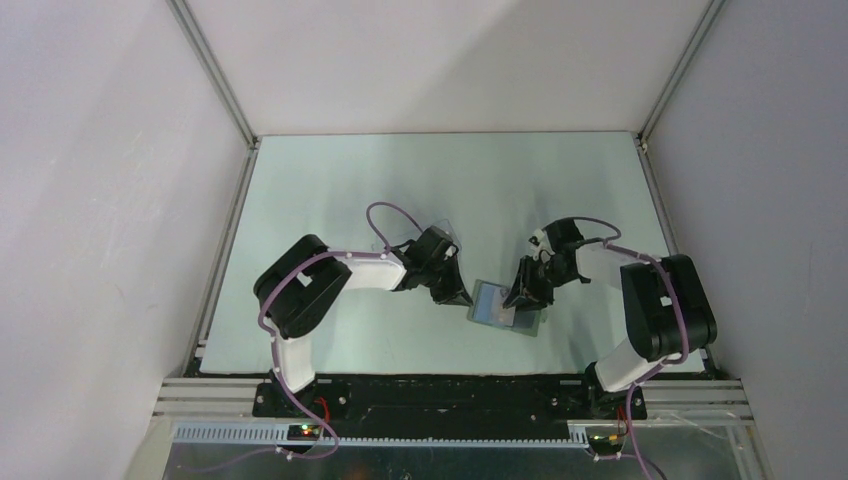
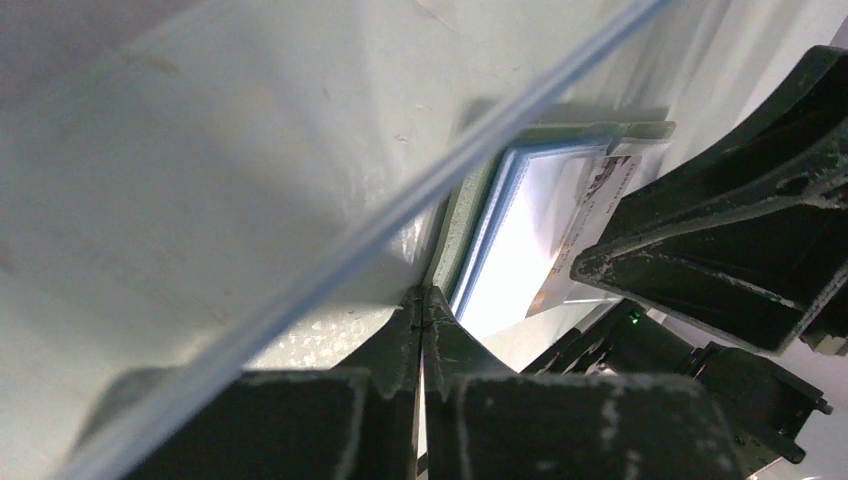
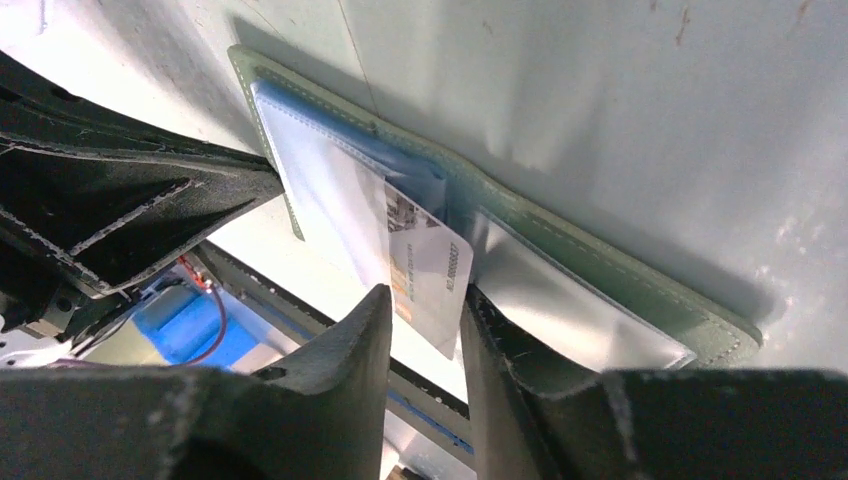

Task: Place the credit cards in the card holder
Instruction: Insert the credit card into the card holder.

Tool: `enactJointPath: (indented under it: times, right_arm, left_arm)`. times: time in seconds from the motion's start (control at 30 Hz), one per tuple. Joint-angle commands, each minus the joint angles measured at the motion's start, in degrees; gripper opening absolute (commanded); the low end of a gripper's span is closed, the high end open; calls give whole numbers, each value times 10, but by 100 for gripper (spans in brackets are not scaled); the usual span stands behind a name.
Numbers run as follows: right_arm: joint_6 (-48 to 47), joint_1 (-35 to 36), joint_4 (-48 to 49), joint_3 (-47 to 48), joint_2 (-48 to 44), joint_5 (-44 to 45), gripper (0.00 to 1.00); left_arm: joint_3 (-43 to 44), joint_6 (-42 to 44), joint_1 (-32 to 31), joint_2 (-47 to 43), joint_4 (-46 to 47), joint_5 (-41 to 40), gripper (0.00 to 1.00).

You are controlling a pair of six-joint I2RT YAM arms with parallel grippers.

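The card holder (image 1: 505, 308) lies open on the table between my two grippers, grey-green outside and light blue inside. It shows in the left wrist view (image 2: 455, 225) and in the right wrist view (image 3: 600, 270). A pale credit card (image 3: 425, 265) sits partly in its inner pocket, one corner sticking out; it also shows in the left wrist view (image 2: 590, 210). My right gripper (image 3: 420, 305) is narrowly open, with its fingertips on either side of that corner. My left gripper (image 2: 422, 298) is shut and empty, with its tips against the holder's left edge.
A clear plastic case (image 1: 443, 227) lies behind the left wrist; its edge (image 2: 400, 205) crosses the left wrist view diagonally. White walls enclose the table on three sides. The table's front rail (image 1: 450, 382) is close in front of the holder.
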Motion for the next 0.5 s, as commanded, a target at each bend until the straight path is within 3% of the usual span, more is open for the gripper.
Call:
enactJointPath:
  times: [0.0,0.17,0.47]
  right_arm:
    - [-1,20,-49,32,-30,62,39]
    - [10,42,-55,65,-1,70,47]
    - [37,87,-59,139,82,26,49]
  left_arm:
    - [-5,18,-7,21,-48,-18,0]
    - [-7,16,-7,15,-48,-16,0]
    - [-26,-3,-7,-11,-50,-27,0]
